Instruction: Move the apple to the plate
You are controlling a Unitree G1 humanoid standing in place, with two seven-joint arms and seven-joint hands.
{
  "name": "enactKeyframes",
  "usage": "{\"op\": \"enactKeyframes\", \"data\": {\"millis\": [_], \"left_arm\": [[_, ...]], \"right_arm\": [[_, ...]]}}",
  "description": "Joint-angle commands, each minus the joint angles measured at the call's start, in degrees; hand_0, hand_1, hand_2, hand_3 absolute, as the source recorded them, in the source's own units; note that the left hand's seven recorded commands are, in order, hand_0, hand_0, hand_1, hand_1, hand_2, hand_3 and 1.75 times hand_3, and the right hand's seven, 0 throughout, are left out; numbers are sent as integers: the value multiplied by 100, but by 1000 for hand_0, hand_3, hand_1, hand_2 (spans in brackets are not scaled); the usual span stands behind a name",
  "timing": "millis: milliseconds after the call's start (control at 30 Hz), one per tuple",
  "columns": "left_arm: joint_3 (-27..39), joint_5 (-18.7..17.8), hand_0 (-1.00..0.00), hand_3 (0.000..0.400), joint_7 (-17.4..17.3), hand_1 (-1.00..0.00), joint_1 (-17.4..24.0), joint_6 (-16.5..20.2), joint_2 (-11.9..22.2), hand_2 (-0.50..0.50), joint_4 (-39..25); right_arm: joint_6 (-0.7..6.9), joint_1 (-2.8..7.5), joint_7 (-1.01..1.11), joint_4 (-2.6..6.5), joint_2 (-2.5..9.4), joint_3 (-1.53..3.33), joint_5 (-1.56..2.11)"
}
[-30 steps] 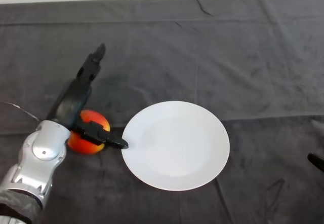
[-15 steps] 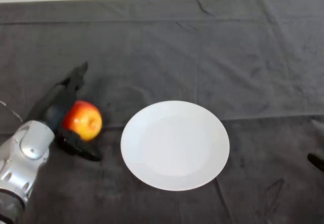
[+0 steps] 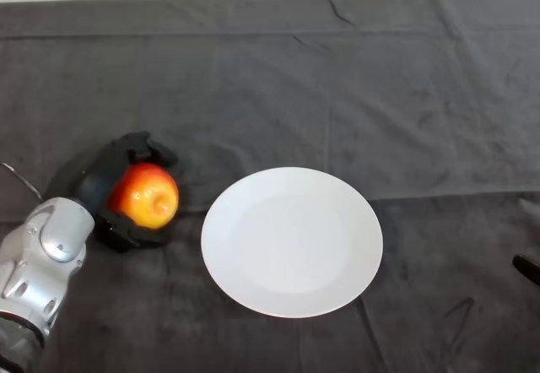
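Fingers [image 3: 143, 147] and thumb of the black left hand [image 3: 99, 183] curl round a glossy, round red-and-yellow apple [image 3: 145, 195], left of and apart from the smooth white round plate [image 3: 292, 241] lying flat on the creased dark cloth [image 3: 337, 78].

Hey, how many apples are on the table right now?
1. The apple sits at the left of the table, with the left hand curled round it, just left of the white plate. Nothing else in view could hide another one.
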Motion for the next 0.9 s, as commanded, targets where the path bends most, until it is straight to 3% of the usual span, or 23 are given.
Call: {"op": "enactKeyframes", "data": {"millis": [33, 367, 900], "left_arm": [[52, 67, -1000, 400, 113, -1000, 239, 14, 289, 0, -308], [191, -24, -1000, 400, 178, -1000, 175, 84, 218, 0, -494], [55, -99, -1000, 400, 495, -1000, 561, 174, -354, 0, -1737]], "right_arm": [[282, 153, 21, 221, 156, 7, 155], [285, 154, 25, 220, 160, 1, 149], [301, 156, 41, 214, 177, -26, 125]]}}
